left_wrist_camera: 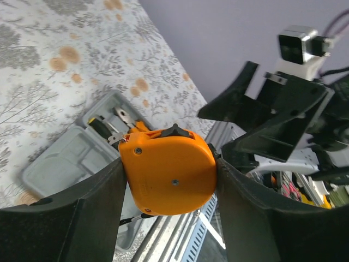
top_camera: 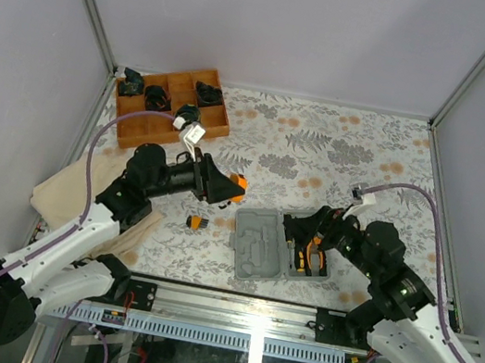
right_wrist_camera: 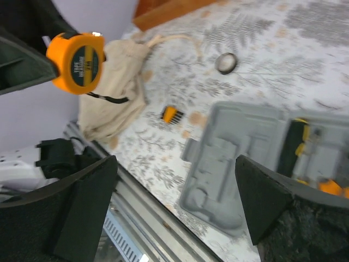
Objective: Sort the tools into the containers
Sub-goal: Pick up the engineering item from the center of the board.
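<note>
The left arm extends toward centre, left gripper [top_camera: 226, 185] raised, fingers [left_wrist_camera: 82, 218] clamping; the right arm is folded, right gripper [top_camera: 301, 234] tilted downward, fingers [right_wrist_camera: 82, 202] spread wide.

We see a round plastic tape measure [right_wrist_camera: 75, 63], bright orange, with a dark label ringed in yellow. The flat rectangular plastic case [top_camera: 255, 245] is plain grey and holds orange-handled pliers [left_wrist_camera: 131, 121] and a black-and-yellow screwdriver [right_wrist_camera: 297, 143]. The bench [top_camera: 323, 149] is white, printed with grey leaves and pale orange blossoms. The divided wooden tray [top_camera: 161, 134] is warm brown, and the crumpled cloth bag [top_camera: 62, 192] is beige.
</note>
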`<action>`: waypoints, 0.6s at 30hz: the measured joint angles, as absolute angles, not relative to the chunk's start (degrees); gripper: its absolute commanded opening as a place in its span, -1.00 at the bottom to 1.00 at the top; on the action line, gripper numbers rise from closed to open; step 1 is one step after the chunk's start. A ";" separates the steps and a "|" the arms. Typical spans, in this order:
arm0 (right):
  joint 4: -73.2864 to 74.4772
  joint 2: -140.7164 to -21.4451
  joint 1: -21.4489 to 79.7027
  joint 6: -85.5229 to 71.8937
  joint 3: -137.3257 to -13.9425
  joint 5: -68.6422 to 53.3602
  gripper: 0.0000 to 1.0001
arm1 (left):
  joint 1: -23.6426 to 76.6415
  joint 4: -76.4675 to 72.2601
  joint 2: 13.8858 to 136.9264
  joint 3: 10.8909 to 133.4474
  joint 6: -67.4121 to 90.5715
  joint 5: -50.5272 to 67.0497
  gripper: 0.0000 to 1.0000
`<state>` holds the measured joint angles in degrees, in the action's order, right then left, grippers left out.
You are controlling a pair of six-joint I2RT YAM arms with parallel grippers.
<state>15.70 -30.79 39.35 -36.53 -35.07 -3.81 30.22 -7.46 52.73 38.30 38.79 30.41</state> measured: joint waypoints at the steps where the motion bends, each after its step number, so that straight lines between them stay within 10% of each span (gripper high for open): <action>1: 13.06 -31.16 39.35 -37.10 -34.02 -5.39 0.94 | 30.22 -8.38 52.84 38.28 39.18 31.38 -1.00; 18: -27.53 -34.09 39.35 -24.62 -15.16 -11.16 0.98 | 30.22 -11.38 55.77 38.30 40.71 38.70 -1.00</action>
<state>-27.53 -34.09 39.35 -24.62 -15.16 -11.16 30.22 -11.38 55.77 38.30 40.71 38.70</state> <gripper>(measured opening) 0.991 0.593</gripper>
